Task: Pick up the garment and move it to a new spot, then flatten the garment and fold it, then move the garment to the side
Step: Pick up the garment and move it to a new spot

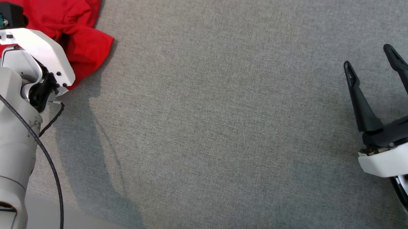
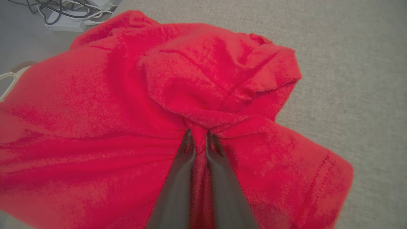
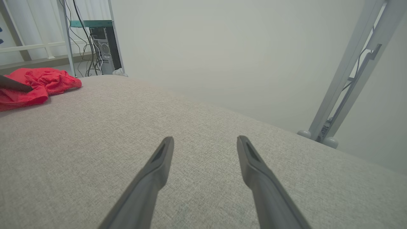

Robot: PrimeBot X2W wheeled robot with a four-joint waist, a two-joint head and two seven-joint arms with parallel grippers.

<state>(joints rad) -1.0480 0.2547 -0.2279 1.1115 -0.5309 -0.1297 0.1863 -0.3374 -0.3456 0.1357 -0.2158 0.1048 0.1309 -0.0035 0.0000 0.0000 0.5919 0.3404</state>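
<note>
The red garment [image 1: 80, 23] is lying crumpled at the far left of the grey cloth-covered surface [image 1: 207, 128]. The left gripper [image 2: 197, 135] is pinching a fold of it, with cloth bunching between its 2 nearly touching fingers [image 2: 178, 178]. The right gripper [image 1: 367, 55] is hovering well apart on the right, its 2 fingers spreading wide and gripping nothing.

One red garment [image 1: 73, 26], one left gripper [image 2: 197, 133], one right gripper [image 1: 367, 55], one table [image 1: 224, 129], perhaps one computer [image 3: 103, 51].
</note>
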